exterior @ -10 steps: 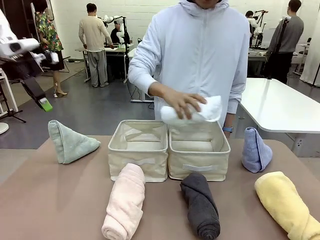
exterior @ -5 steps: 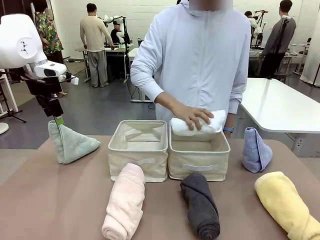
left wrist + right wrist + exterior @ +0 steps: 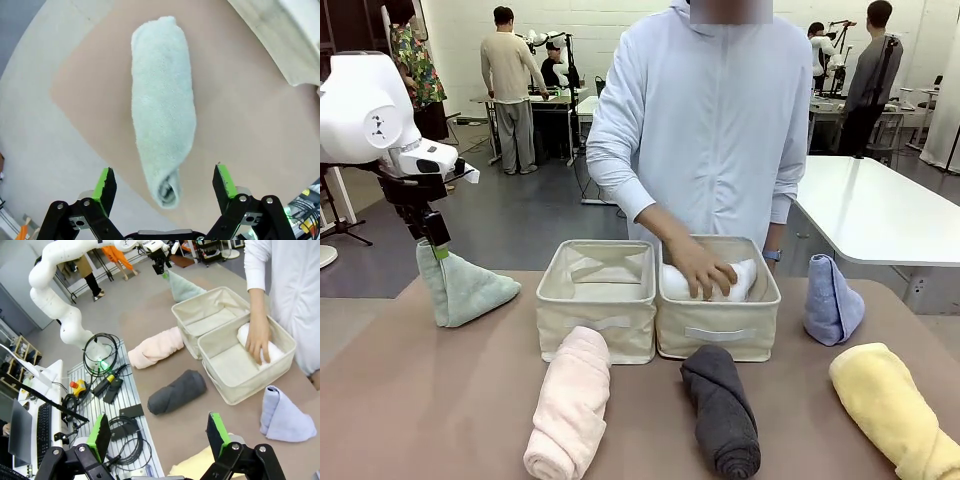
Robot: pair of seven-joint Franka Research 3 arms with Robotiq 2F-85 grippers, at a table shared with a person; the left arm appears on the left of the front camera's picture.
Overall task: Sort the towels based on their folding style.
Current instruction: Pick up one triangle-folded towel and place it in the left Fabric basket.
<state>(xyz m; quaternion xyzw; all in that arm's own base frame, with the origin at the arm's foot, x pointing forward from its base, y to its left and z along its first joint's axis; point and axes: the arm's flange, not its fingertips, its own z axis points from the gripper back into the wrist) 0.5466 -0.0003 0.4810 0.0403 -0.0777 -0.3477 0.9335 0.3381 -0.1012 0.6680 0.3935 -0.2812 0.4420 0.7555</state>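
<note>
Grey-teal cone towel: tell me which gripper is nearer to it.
Left. The left gripper hangs open just above the grey-teal cone towel; the right gripper, open, is high over the table, at its opposite end.

Your front camera looks across the table (image 3: 440,400) at the person (image 3: 710,130). Your left wrist camera hangs close above the teal towel (image 3: 162,110), facing down. Your right wrist camera sits high over the table and shares the bins (image 3: 235,385) with the front view.

A white wall (image 3: 590,30) closes the far side above a grey floor (image 3: 510,215). A white table (image 3: 880,205) stands far right. People (image 3: 508,90) gather at far benches. The near worktop (image 3: 420,400) is brown.
</note>
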